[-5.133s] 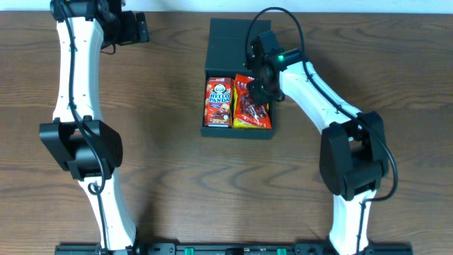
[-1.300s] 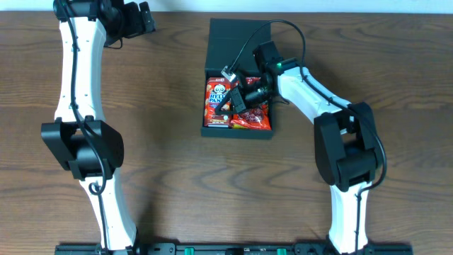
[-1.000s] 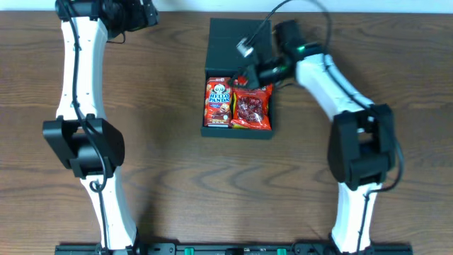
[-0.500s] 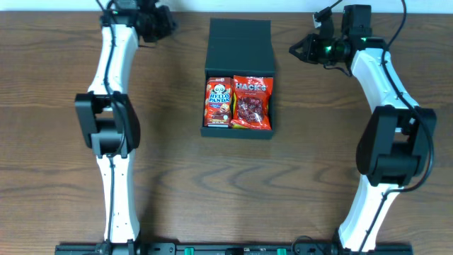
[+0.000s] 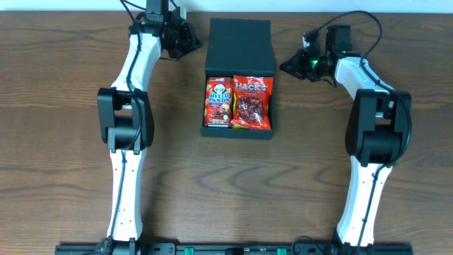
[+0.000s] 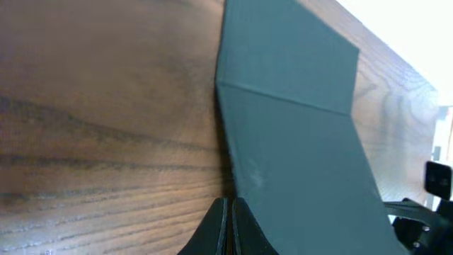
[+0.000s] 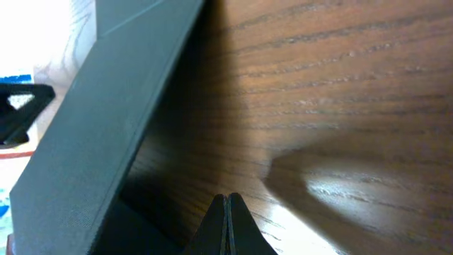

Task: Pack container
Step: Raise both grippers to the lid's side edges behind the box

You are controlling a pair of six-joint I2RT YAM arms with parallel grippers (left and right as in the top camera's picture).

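Observation:
The dark teal container sits at the table's centre, its flap lid lying open and flat behind it. Inside lie a red Hello Panda box and a red-and-yellow Hacks bag, side by side. My left gripper is shut and empty, just left of the lid. In the left wrist view its tips rest at the edge of the lid. My right gripper is shut and empty, low over the wood to the right of the container, its tips apart from it.
Brown wooden table all around. Both arms reach along the table's far edge, with cables looping above the right wrist. A white wall or floor strip shows beyond the far edge.
The right gripper left the container and swung out to its right. The left arm swung in from the far left corner to the lid's left edge.

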